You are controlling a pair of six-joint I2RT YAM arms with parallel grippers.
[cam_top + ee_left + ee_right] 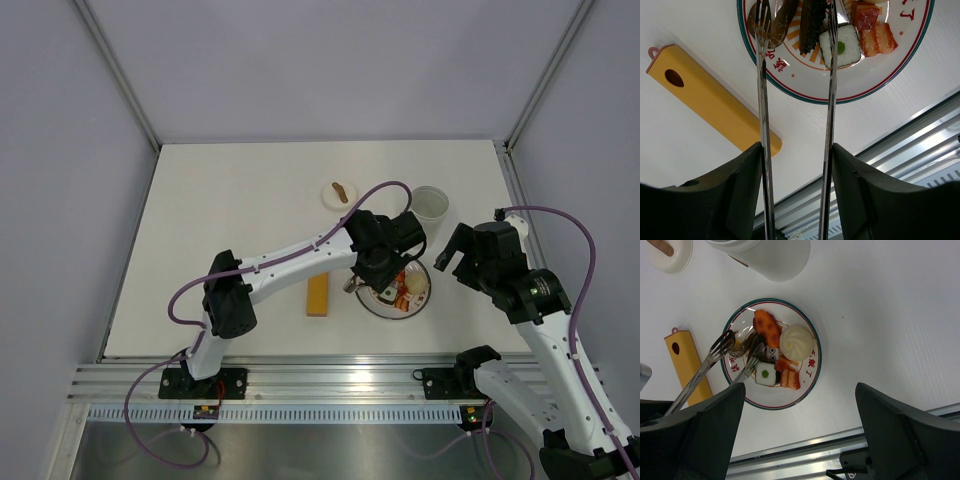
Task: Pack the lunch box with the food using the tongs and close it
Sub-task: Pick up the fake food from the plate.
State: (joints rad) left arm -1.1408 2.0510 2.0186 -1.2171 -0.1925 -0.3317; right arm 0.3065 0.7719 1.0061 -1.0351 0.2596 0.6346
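Left arm point(290, 262) and right arm point(560, 350): white tubular links alternating with bulky black joint housings; each stands on a black base block point(205, 383) with a flat mounting plate; a purple cable point(385, 184) leaves each base in a loose loop, runs along the white links and arches over the wrist; pale ties, as far as the overhead view allows, fasten the cable to the left forearm; a small green light point(547, 287) marks the black housing on the right arm; left gripper point(797, 145) and right gripper point(800, 385) end in broad matte fingers point(715, 430), dark grey to black, with flat inner faces, bevelled tips and thick angular bodies.
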